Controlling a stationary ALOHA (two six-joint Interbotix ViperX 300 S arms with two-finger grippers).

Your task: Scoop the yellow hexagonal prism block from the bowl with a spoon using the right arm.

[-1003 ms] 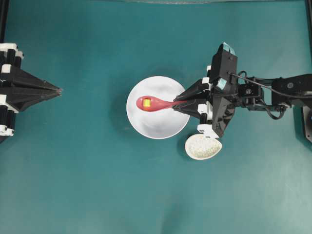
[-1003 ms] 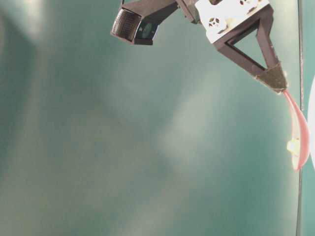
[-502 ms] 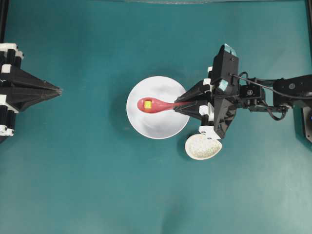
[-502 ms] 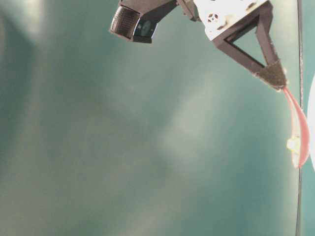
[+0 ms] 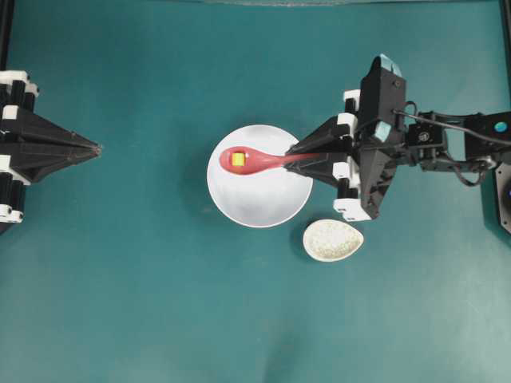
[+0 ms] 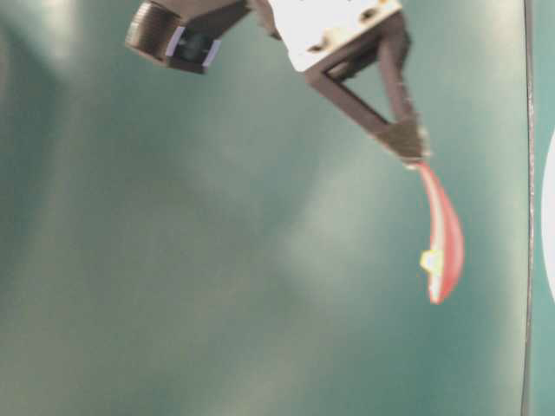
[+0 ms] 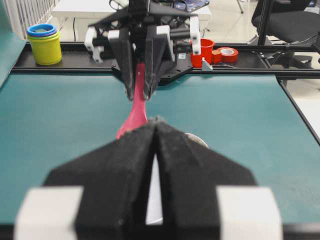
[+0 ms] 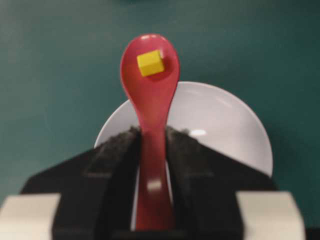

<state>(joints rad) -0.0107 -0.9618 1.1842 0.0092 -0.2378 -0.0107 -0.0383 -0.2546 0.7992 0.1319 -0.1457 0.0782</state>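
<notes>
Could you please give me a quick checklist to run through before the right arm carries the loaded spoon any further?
1. Right gripper shut on the spoon handle: ok.
2. Yellow hexagonal prism block seated in the scoop: ok.
3. Spoon lifted out of the bowl: ok.
4. Scoop level enough to keep the block: cannot tell.
5. Left gripper shut and parked away from the bowl: ok.
6. Speckled dish out of the arm's way: ok.

A robotics lab: the teal worktop (image 7: 60,125) was backed by an office chair (image 7: 290,22), tape rolls (image 7: 229,54) and stacked cups (image 7: 42,44).
</notes>
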